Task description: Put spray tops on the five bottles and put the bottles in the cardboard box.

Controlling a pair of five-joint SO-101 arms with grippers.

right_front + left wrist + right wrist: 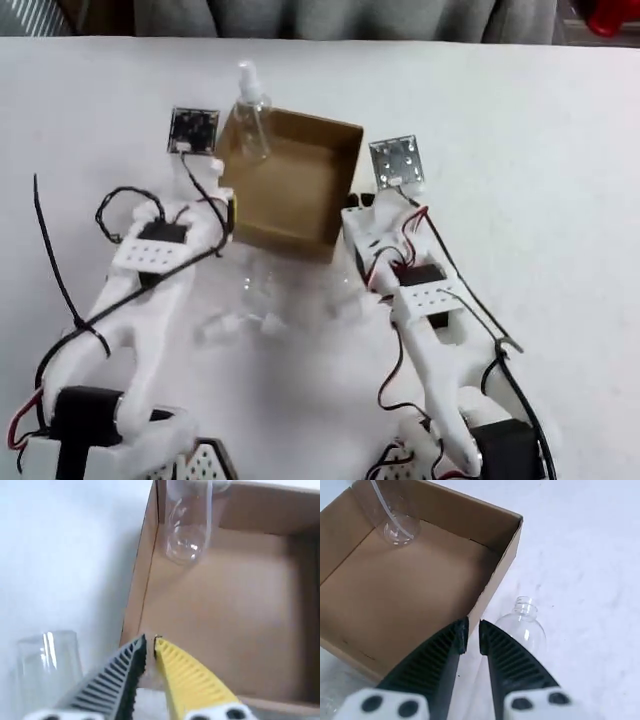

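1. The cardboard box [295, 195] sits mid-bench toward the far edge. One capped bottle [250, 110], spray top on, stands in the box's far corner on the left arm's side. By the look of it, that's one of five done.
2. The left tool [151, 644] hangs over the box's near wall, clenched on nothing. The right tool [472, 629] hangs by the box's near corner on its own side, fingers drawn almost together and just as empty.
3. The remaining work waits on the bench [540, 150] between the box and the near edge. There are clear bottles [262, 290] and pale bits that may be spray tops [228, 325], too blurred to count.
4. An uncapped bottle [522, 627] sits just beside the box's outer wall, right under the right tool, so it is the likely next pick.
5. To do it well, that tool should spread wide first, then take the bottle round its body and leave the neck free.
6. The other arm should bring a spray top down with its tube straight into the neck, since a tilted tube will likely catch the rim.
7. Clear plastic is light and probably slippery, so the squeeze should be firm without crushing. The bottle should then go in beside the capped bottle without knocking it.
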